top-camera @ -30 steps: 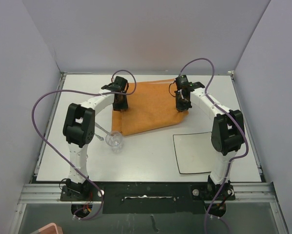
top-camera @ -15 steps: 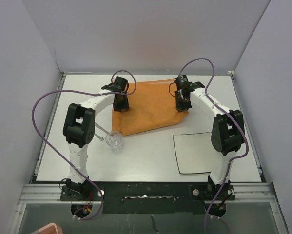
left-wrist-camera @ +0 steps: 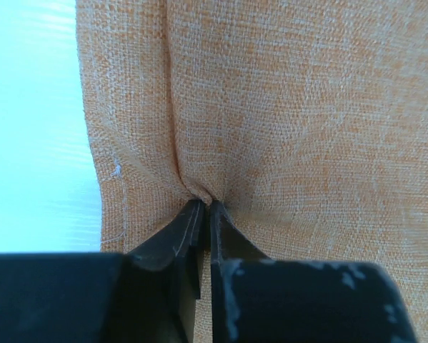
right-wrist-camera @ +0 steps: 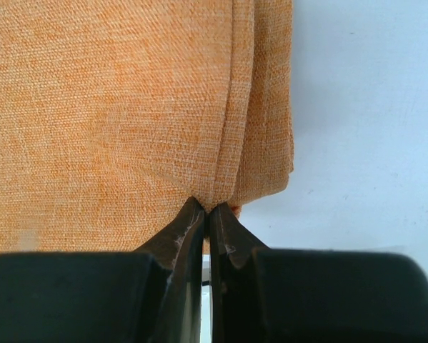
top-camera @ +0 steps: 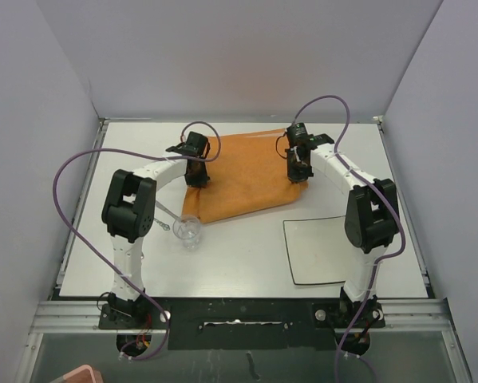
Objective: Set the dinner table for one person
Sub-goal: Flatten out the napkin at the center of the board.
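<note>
L pincer (left-wrist-camera: pixel 203 206) and R pincer (right-wrist-camera: pixel 205 207) both clamped on orange mat (top-camera: pixel 250 179), fabric bunched just ahead of tips. Advise: move both evenly, hold cloth taut, lay flat on desk (top-camera: pixel 239 263)

Top view is showing: one dinner table (top-camera: pixel 239 265), one orange cloth mat (top-camera: pixel 246 179), one square white plate (top-camera: pixel 322 251), one clear glass (top-camera: pixel 187 230), some thin metal utensils (top-camera: pixel 163 212), two arms, left arm (top-camera: pixel 129 209) and right arm (top-camera: pixel 372 217).

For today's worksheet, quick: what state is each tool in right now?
Left tool: closed, pinching the orange cloth.
Right tool: closed, pinching the orange cloth.
</note>
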`<state>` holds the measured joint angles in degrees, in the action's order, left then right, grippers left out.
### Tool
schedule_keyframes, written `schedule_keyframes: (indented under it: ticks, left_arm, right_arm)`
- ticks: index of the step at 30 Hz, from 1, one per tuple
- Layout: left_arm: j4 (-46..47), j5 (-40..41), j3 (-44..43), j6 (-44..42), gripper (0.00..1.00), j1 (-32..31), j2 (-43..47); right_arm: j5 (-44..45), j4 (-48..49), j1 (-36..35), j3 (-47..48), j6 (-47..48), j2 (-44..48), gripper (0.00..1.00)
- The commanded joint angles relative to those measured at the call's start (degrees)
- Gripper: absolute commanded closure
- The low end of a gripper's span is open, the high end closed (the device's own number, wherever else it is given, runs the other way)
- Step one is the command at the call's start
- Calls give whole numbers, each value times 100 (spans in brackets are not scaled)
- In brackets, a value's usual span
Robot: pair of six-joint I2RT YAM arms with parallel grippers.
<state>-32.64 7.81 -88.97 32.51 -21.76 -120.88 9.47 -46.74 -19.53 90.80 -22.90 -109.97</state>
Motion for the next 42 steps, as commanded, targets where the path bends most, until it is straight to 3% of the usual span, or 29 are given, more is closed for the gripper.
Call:
schedule_keyframes:
  ticks: [1, 15, 42]
  left_arm:
    - [357, -605, 263, 205, 100, 5, 183]
    - [465, -313, -902, 288, 100, -26, 1]
    - [1855, 283, -935, -294, 100, 405, 515]
  right_arm:
    - [98, 122, 2, 295, -20, -46, 100]
    - [102, 182, 26, 391, 4, -42, 100]
    - [65, 1613, 243, 1502, 51, -612, 100]
